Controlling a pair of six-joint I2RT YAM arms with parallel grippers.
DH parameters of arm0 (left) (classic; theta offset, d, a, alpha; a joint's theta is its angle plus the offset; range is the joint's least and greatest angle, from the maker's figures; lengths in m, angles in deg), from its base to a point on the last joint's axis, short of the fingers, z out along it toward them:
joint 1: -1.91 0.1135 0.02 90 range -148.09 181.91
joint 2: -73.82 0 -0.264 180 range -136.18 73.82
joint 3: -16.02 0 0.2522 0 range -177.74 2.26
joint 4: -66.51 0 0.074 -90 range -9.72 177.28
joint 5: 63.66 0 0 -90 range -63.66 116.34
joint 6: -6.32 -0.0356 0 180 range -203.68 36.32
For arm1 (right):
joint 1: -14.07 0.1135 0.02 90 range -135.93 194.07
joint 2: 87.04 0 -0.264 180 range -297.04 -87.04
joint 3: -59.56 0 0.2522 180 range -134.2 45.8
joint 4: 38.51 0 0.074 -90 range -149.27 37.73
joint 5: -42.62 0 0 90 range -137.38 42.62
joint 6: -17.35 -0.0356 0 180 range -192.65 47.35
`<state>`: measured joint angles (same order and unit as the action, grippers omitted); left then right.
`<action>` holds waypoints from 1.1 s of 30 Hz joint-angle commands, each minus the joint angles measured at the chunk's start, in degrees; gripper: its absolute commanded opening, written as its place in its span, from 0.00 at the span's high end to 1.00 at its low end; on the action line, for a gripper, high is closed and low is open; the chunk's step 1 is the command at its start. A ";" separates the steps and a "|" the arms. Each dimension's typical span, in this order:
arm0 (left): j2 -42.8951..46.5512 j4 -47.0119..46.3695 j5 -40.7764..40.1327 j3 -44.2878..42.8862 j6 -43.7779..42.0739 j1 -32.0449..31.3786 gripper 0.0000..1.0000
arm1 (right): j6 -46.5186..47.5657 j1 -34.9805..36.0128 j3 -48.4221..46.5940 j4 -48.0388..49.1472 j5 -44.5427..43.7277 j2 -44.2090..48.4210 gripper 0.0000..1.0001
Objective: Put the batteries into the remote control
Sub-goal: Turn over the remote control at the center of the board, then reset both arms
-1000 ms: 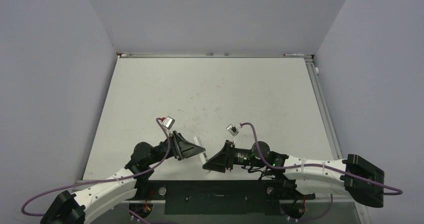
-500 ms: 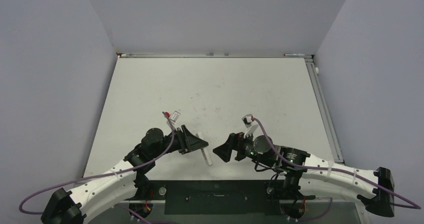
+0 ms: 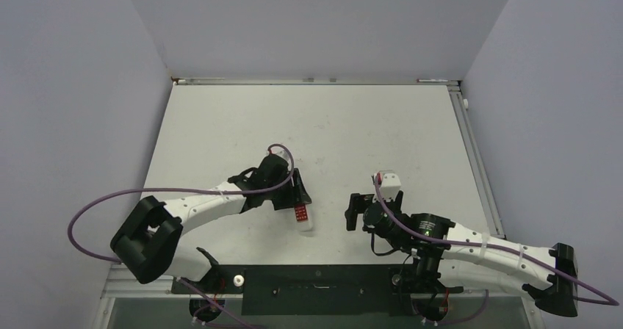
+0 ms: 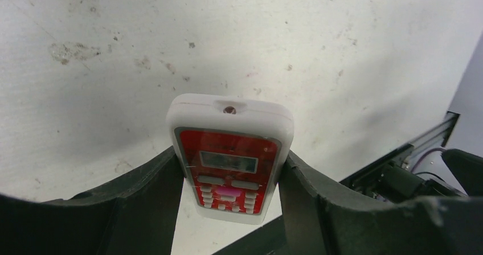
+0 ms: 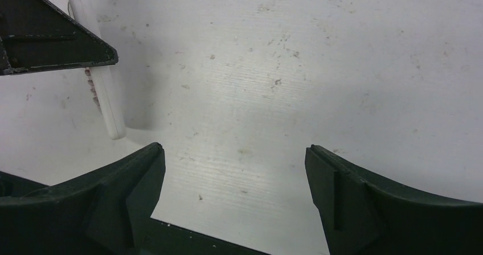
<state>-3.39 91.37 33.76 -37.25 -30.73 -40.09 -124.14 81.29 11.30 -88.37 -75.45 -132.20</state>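
Remote control (image 3: 302,213), small, white, rectangular plastic with a red button panel, is clamped across its width in the left pincer (image 3: 300,197). Seen from above, it is held over the near middle of the pale, scuffed desk (image 3: 308,123), red face upward. Its long axis runs roughly toward the near edge, and the nearer end sticks out past the black fingers. The left wrist camera shows a dark finger (image 4: 154,181) pressed against each long side of the white casing. The small display window and rows of buttons face that camera, and a little round hole sits in the top end. From the right wrist camera the remote control appears edge-on and tilted, with a soft shadow on the desk beside it. Whether its lower end touches the surface cannot be told.

The right pincer (image 3: 358,210) is released, its two dark fingers spread wide with nothing between them but bare desk. It hangs to the right of the remote control, apart from it, and faces toward it.

A purple cable (image 3: 95,204) loops out from the left arm over the desk's left edge. A black rail (image 3: 316,274) runs along the near edge between the two arm bases.
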 commanded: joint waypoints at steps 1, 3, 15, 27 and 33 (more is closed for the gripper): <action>-5.80 2.23 -1.76 -6.23 -1.70 -0.92 0.87 | -3.25 0.19 -0.03 -2.53 -5.11 -1.76 0.07; -8.20 2.45 -1.91 -7.71 -1.77 -1.35 0.78 | -3.60 0.21 0.01 -2.87 -5.72 -2.34 0.07; -9.89 8.41 -3.98 -13.06 -3.72 -2.81 0.04 | -0.80 0.14 -4.07 -5.22 -8.68 -2.06 0.05; 9.08 16.03 -3.20 -14.45 -9.99 -2.74 0.04 | 0.66 0.19 -14.91 -11.88 -15.07 -3.74 0.03; 21.97 17.28 -3.93 -12.83 -12.36 -2.65 0.04 | -2.50 0.25 -19.10 -17.90 -20.69 -3.83 0.03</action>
<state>11.29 106.69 30.18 -49.51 -39.84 -42.63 -124.40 81.29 -3.98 -100.89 -89.49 -136.23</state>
